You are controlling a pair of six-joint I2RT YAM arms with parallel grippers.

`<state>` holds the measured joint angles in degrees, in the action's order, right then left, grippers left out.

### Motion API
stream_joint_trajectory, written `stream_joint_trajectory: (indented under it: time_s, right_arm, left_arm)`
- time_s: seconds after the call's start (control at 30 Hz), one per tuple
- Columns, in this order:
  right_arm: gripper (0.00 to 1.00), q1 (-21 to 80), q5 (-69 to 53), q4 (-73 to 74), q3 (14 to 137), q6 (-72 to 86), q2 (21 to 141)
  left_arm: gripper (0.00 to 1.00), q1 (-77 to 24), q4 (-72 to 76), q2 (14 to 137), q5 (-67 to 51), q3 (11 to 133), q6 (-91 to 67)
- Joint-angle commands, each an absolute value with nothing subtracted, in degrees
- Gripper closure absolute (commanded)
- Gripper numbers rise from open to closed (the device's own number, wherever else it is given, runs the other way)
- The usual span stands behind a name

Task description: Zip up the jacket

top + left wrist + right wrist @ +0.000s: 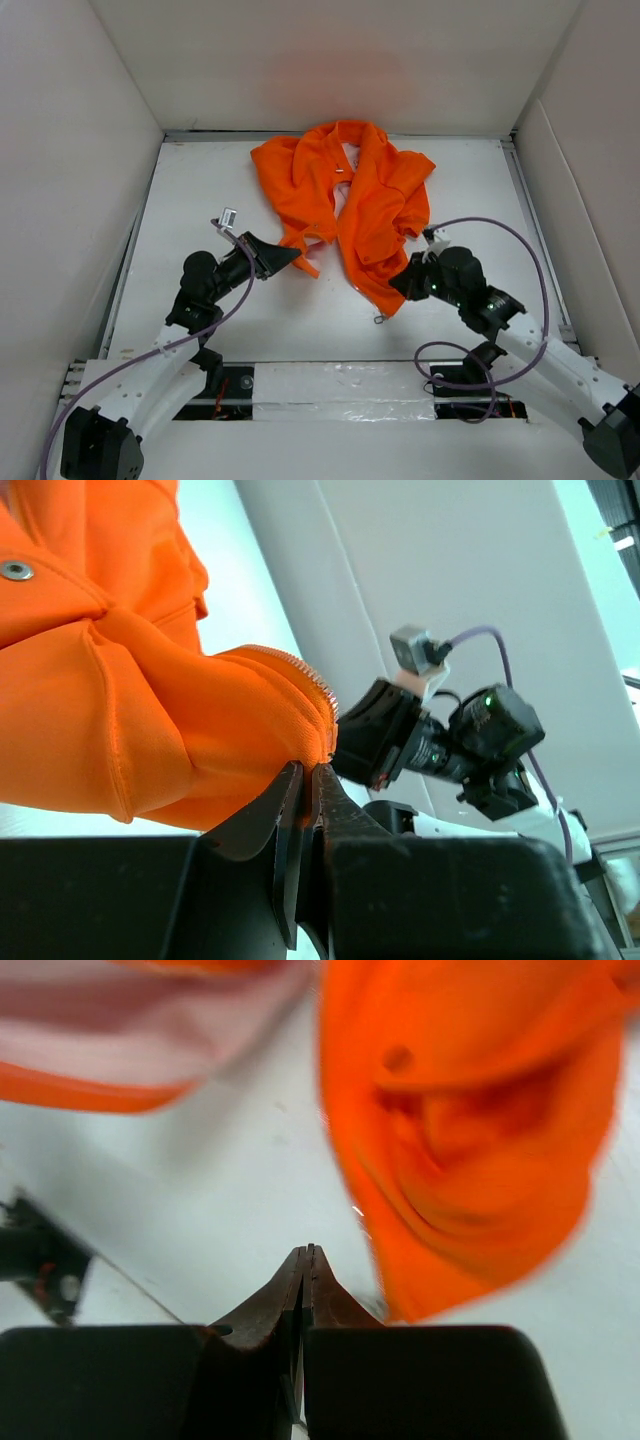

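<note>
The orange jacket point(350, 190) lies crumpled and unzipped at the back middle of the table. My left gripper point(290, 257) is shut on the lower corner of its left front edge. In the left wrist view the jaws point(310, 772) pinch the orange fabric just below the zipper teeth point(312, 677). My right gripper point(398, 284) is beside the right front edge, above its lower corner, where a small metal zipper end point(380, 320) lies. In the right wrist view it point(308, 1250) is shut and empty, with blurred orange fabric point(470, 1160) to its right and pale pink lining point(150, 1030) at the top left.
White walls point(80, 150) enclose the table on three sides. The right arm point(440, 742) shows in the left wrist view, just past the held corner. Purple cables point(500, 235) loop from both arms. A taped strip point(340, 385) runs along the near edge.
</note>
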<state>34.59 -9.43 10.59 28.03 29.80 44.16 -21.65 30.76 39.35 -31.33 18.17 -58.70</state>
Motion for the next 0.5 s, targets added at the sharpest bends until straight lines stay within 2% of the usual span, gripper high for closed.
stream_joint_trajectory:
  time_s: [0.0, 0.1, 0.2, 0.23, 0.27, 0.33, 0.47]
  right_arm:
    - [1.0, 35.68, -0.35, 25.73, 25.23, 31.27, 38.24]
    - [0.93, 35.68, -0.35, 29.16, 22.59, 34.61, 36.57]
    - [0.65, 36.91, -0.7, 29.97, 21.19, 37.17, 37.09]
    - [0.49, 36.91, -1.14, 29.45, 20.92, 37.53, 37.87]
    - [0.44, 37.44, -1.84, 28.92, 20.48, 37.88, 38.4]
    - [0.36, 37.44, -2.55, 26.29, 19.6, 38.85, 40.85]
    - [0.32, 37.44, -0.71, 22.42, 19.07, 39.37, 46.3]
  left_arm:
    - [1.0, -20.74, 28.86, 39.55, -33.78, 22.49, -56.28]
    - [1.0, -20.74, 26.28, 39.2, -29.37, 23.2, -53.1]
    - [1.0, -20.74, 26.19, 39.03, -27.86, 22.77, -50.54]
    - [1.0, -20.74, 26.37, 38.85, -27.86, 22.68, -49.84]
    - [1.0, -20.74, 26.72, 38.76, -27.86, 22.07, -49.66]
    - [1.0, -20.74, 27.42, 38.23, -27.69, 21.62, -49.13]
    - [1.0, -20.74, 29.87, 38.06, -29.09, 19.61, -49.3]
